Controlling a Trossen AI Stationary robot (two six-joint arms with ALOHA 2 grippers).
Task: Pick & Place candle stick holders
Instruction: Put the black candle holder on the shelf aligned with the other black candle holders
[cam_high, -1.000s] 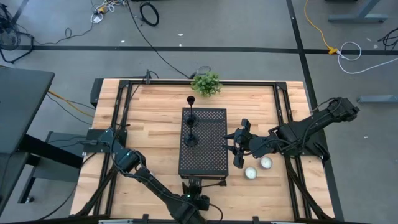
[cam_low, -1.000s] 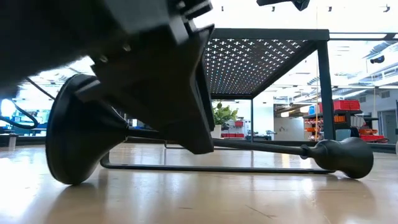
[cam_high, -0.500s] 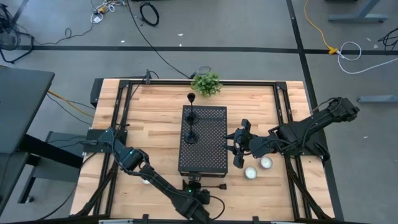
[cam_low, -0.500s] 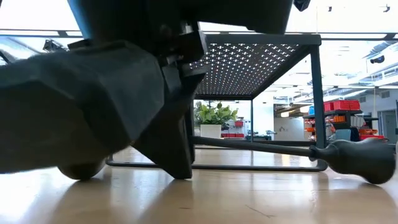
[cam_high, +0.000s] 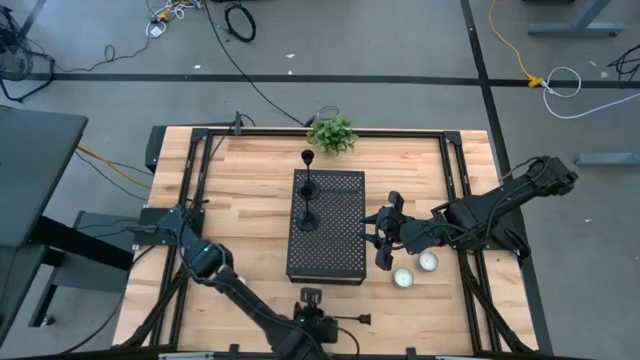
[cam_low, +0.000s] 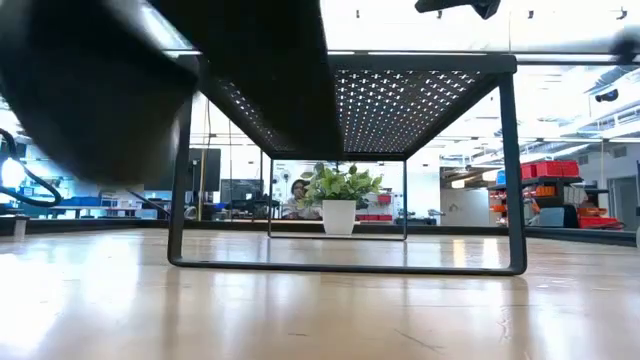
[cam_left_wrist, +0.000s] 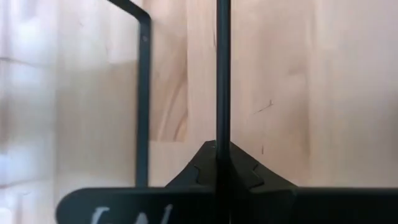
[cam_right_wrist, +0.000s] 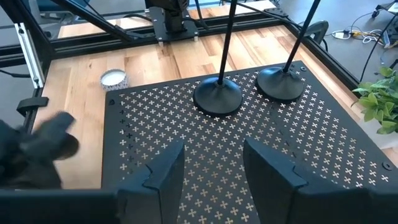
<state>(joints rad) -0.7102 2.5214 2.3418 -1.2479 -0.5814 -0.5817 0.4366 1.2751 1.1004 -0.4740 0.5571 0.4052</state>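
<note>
- Tabletop (cam_high: 250, 170) of pale wood, seen from above; black perforated box (cam_high: 326, 240) at centre.
- Two candle stick holders (cam_high: 308, 215) stand upright on the box.
- Left tool (cam_high: 311, 318), bottom centre, is clamped on a third holder's stem (cam_left_wrist: 223, 74).
- Right tool (cam_high: 383, 238), centre right beside the box, has fingers partly open, holding nothing.

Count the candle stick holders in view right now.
3: two candle stick holders stand upright on the perforated box, at and; the third's stem is clamped in the shut left pincer near the table's front edge.
</note>
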